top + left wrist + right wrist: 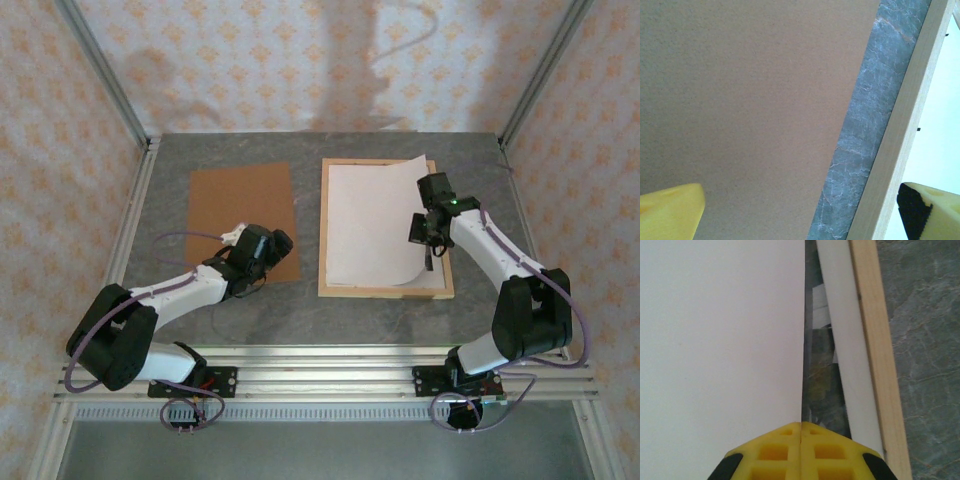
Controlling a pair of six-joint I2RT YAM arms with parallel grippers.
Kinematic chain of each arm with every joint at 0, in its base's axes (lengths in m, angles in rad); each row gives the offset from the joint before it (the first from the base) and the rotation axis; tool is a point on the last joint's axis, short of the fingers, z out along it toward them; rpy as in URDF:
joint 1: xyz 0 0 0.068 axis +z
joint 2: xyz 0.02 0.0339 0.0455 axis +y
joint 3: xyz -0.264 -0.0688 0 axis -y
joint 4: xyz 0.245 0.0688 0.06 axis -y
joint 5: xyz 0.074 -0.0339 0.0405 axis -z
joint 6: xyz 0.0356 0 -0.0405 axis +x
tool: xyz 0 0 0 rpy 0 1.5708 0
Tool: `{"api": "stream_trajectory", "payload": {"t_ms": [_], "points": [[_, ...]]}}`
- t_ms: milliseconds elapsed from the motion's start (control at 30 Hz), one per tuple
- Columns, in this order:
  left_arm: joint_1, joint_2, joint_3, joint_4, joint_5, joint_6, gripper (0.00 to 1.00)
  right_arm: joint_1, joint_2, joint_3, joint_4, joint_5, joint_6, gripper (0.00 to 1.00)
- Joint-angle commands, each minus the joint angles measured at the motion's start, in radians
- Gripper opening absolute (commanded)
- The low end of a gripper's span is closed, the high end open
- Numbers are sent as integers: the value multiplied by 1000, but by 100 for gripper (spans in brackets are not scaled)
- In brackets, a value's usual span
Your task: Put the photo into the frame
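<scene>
The frame (385,292) of light wood lies flat right of the table's centre. In it lies the photo (370,220) with its white back up; its right edge curls up off the frame. My right gripper (426,236) is shut on that raised edge. In the right wrist view the yellow fingertips (801,427) pinch the sheet's edge, the photo (720,340) spreads to the left, and the frame's rail (875,340) runs along the right. My left gripper (285,243) stands open and holds nothing, low over the brown board near its right edge.
A plain brown backing board (243,220) lies flat left of the frame, a strip of grey table (860,150) between them. Aluminium posts and patterned walls close in the table on three sides.
</scene>
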Motion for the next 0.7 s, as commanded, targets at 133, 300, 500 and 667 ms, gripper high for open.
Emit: {"api": "stream_trajectory", "payload": {"t_ms": [133, 300, 500, 667], "points": [[11, 7, 16, 16, -8, 13, 100, -3, -6, -2, 18, -35, 11, 0], [10, 11, 19, 16, -9, 13, 100, -3, 2, -3, 7, -4, 3, 0], [10, 18, 26, 17, -5, 15, 100, -3, 10, 2, -2, 47, 2, 14], [10, 20, 28, 18, -1, 13, 100, -3, 28, 5, -12, 77, 4, 34]]}}
